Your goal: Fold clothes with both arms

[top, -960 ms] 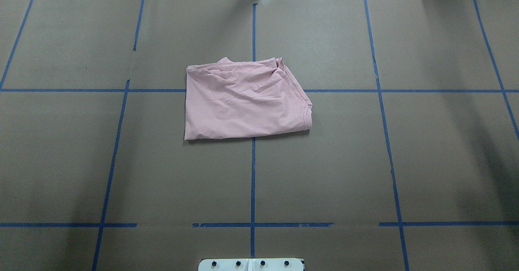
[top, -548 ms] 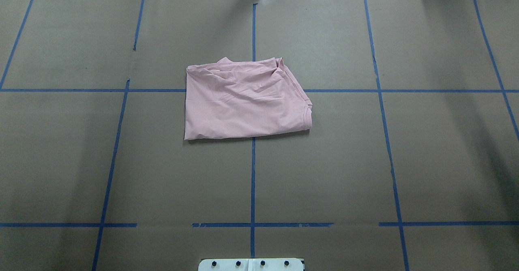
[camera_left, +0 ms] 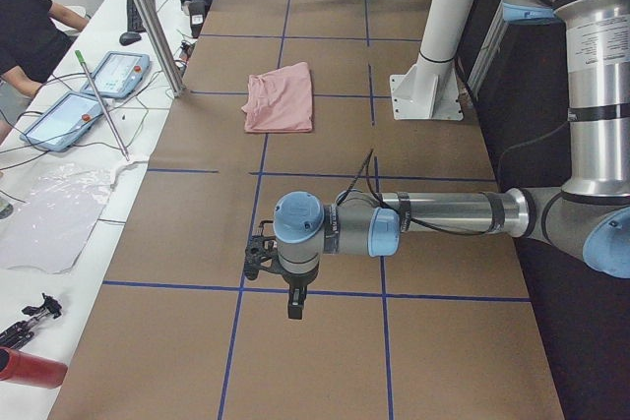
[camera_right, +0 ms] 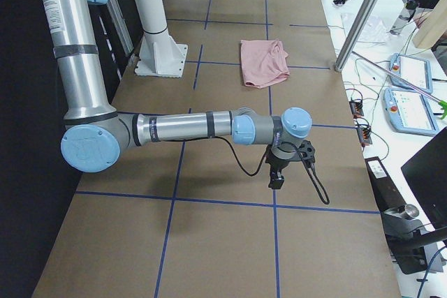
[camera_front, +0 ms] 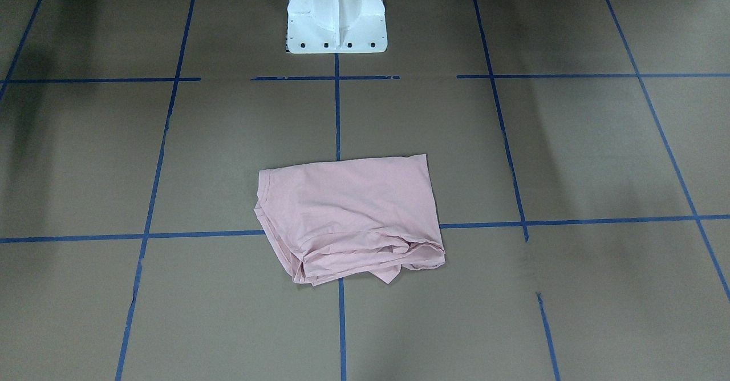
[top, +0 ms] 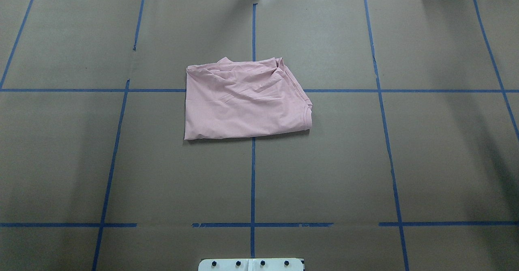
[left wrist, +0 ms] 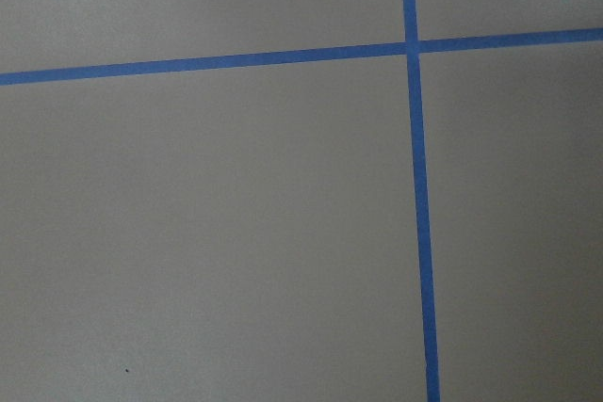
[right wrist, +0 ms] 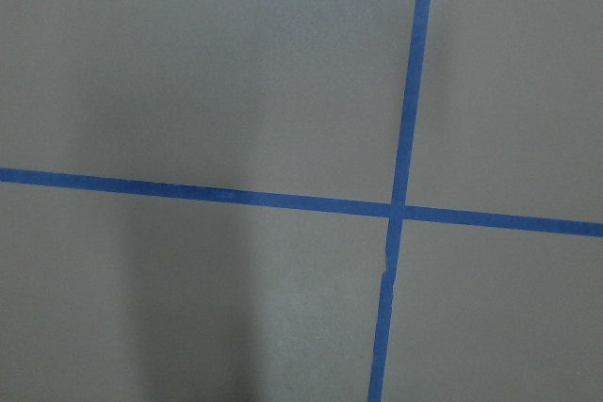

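The pink T-shirt (top: pixel 243 102) lies folded in a bundle near the middle of the brown bench (top: pixel 405 161), right where two blue tape lines (top: pixel 253 173) cross. It lies alone, with open bench on every side. Seen from above, the white base (top: pixel 251 264) sits at 6 o'clock from the shirt, well apart. The shirt's 6 o'clock edge is flat and neat. Its 12 and 3 o'clock edges are bunched in layers.

Only the two side views show the robot's hands. The left hand (camera_left: pixel 292 297) hangs over the bench, far from the shirt, and so does the right hand (camera_right: pixel 276 176). I cannot tell if either one is clenched or released. Both wrist cameras see just brown bench and crossed tape. Past the bench's edge, one side view shows a metal post (camera_left: pixel 148 22), two tablets (camera_left: pixel 118 74) and a person (camera_left: pixel 30 17).
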Available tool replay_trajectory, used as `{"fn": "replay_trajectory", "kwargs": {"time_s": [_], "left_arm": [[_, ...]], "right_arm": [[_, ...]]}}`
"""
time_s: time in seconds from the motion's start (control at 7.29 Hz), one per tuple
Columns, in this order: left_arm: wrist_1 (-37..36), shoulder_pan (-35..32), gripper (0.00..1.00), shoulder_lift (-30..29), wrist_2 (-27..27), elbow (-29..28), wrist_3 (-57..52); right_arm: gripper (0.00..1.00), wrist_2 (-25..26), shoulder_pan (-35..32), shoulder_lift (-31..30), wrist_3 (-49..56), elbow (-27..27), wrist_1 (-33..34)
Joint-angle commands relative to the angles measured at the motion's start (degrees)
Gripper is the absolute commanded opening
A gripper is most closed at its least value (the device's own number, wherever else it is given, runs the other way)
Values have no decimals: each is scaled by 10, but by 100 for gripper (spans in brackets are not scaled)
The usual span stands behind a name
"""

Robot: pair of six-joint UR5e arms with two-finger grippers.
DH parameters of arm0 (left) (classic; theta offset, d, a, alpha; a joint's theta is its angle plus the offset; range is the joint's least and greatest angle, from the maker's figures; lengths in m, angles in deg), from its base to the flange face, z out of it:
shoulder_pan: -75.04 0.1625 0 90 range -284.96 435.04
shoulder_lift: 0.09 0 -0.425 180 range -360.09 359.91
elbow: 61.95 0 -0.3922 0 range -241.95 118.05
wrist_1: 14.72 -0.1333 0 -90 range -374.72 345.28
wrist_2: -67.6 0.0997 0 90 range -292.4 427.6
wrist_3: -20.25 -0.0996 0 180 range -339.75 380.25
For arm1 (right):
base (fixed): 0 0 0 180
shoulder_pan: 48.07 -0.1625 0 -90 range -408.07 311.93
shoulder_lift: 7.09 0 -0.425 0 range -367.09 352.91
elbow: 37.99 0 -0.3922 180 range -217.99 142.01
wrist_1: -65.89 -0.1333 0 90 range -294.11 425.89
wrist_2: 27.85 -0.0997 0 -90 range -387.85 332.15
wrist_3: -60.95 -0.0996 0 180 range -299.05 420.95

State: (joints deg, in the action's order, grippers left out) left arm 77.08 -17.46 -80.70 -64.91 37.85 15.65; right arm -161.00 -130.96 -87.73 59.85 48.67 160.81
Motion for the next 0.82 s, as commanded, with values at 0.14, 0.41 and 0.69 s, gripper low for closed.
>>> {"fn": "replay_trajectory", "kwargs": {"time_s": [0.14, 0.41, 0.69], "left_arm": [[-8, 0, 100, 3, -1, 41, -4], [-9, 3, 100, 6, -2, 37, -4], [-5, 5, 100, 2, -21, 27, -2]], "right_arm": [[100, 3, 4, 0, -2, -3, -1], [100, 3, 8, 1, -2, -2, -1], [100, 3, 9, 0, -2, -3, 0]]}}
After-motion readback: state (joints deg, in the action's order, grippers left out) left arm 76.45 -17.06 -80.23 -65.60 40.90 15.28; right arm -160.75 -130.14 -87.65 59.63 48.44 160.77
